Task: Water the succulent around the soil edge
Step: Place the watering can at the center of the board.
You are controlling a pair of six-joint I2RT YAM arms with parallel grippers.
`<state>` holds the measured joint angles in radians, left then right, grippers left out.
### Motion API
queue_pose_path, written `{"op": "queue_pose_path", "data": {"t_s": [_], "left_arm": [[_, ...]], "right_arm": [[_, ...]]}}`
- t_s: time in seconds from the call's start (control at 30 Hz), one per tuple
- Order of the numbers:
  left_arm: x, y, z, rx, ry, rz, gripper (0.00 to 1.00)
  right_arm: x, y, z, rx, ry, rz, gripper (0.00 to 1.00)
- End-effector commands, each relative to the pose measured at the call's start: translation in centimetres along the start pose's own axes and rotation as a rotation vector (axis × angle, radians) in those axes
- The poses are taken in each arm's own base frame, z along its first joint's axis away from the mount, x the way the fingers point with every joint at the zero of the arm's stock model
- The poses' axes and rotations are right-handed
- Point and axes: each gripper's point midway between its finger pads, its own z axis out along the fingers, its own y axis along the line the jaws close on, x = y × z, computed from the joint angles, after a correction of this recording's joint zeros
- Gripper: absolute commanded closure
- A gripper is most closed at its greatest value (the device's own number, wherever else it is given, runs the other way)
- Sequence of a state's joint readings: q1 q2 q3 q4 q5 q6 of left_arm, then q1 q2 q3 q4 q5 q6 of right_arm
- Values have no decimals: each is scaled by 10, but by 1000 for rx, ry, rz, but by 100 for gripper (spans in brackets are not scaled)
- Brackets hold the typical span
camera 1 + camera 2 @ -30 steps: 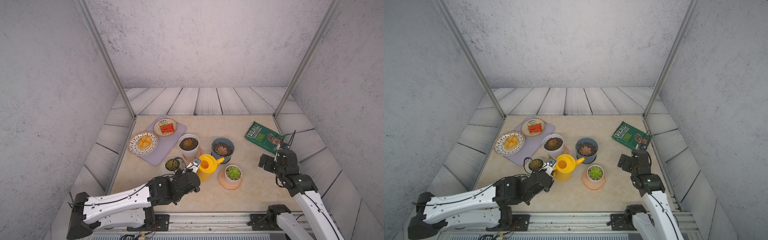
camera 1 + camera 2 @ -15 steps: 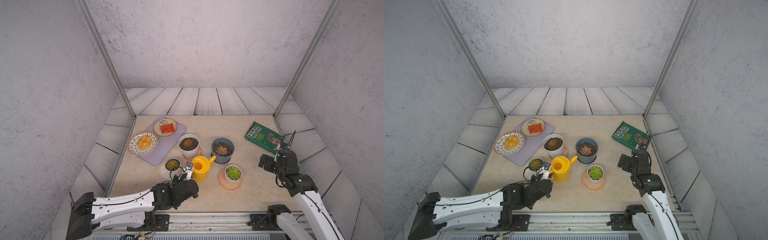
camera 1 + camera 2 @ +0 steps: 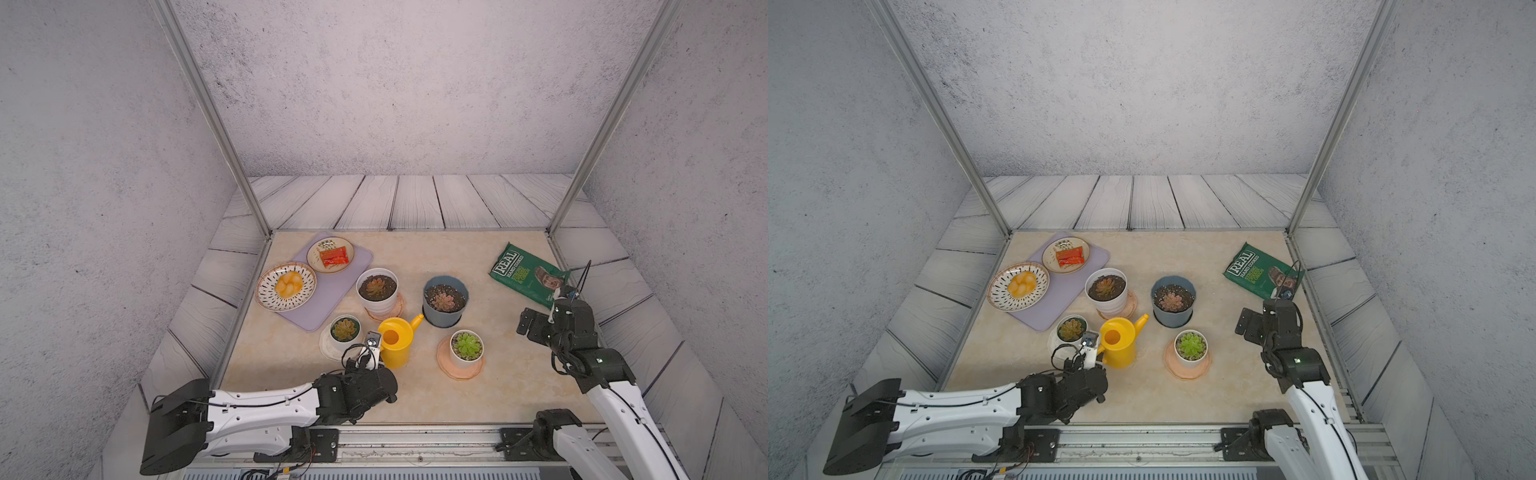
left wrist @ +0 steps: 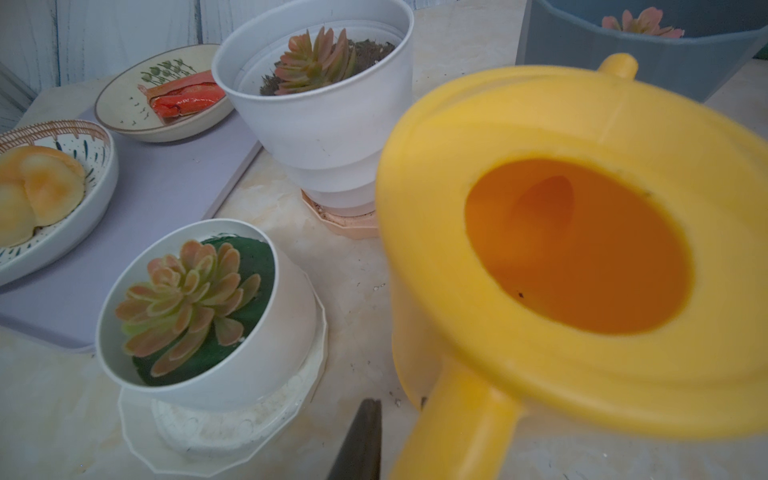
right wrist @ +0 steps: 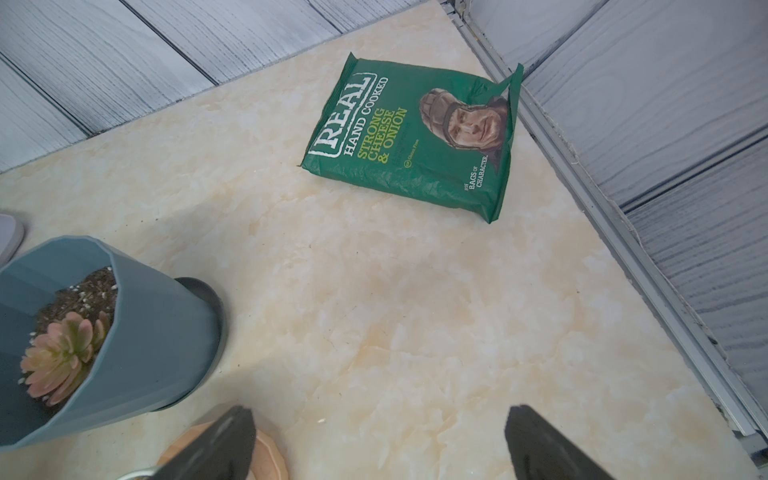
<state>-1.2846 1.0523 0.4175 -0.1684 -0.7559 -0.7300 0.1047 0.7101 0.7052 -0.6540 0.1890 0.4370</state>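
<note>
left gripper [image 3: 377, 356] clamped tight on the handle [image 4: 453, 428] of the yellow watering can [image 3: 395, 340]; one dark finger [image 4: 360, 440] shows beside the handle in the wrist view, the other is hidden. can upright, mouth open to the camera; resting on the table [image 3: 415, 395] or just off it, cannot tell. spout [image 3: 417, 321] points at the blue pot [image 3: 444, 301], tip near its wall, contact unclear. a pinkish succulent [image 3: 444, 300] sits in that pot's soil. just beside the can, on the robot's left, a small white bowl pot [image 3: 345, 330] on a white saucer. beyond the can, a tall white pot [image 3: 377, 291] on a peach saucer. on the can's other side, set apart, a green succulent [image 3: 467, 344] in a small white pot. further left, a purple mat [image 3: 328, 301] with two plates of food. right gripper [image 5: 378, 453] spread wide, empty, above bare table, with a green crisp bag [image 5: 411, 137] lying flat ahead of it
</note>
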Motion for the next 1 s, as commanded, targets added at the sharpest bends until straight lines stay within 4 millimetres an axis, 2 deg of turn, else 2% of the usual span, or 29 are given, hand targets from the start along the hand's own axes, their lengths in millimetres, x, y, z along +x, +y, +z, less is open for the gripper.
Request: {"op": "queue_pose_path", "data": {"t_s": [0.0, 0.33, 0.37, 0.47, 0.6, 0.73, 0.97], "left_arm": [[-5, -3, 5, -7, -34, -72, 100], [14, -11, 18, -57, 37, -53, 100], [15, -13, 19, -56, 41, -46, 97], [14, -17, 18, -49, 50, -34, 76], [17, -24, 16, -14, 70, -30, 63], [22, -36, 13, 38, 92, -21, 58], [17, -70, 11, 150, 104, 7, 57]], "right_arm": [[5, -5, 3, 25, 10, -2, 1], [5, -4, 3, 26, 11, -1, 1], [5, -5, 3, 26, 11, -1, 1], [5, -4, 3, 24, 11, -2, 1], [5, -4, 3, 23, 10, -1, 1], [5, -4, 4, 22, 11, 0, 1], [5, -4, 3, 21, 10, 0, 1]]}}
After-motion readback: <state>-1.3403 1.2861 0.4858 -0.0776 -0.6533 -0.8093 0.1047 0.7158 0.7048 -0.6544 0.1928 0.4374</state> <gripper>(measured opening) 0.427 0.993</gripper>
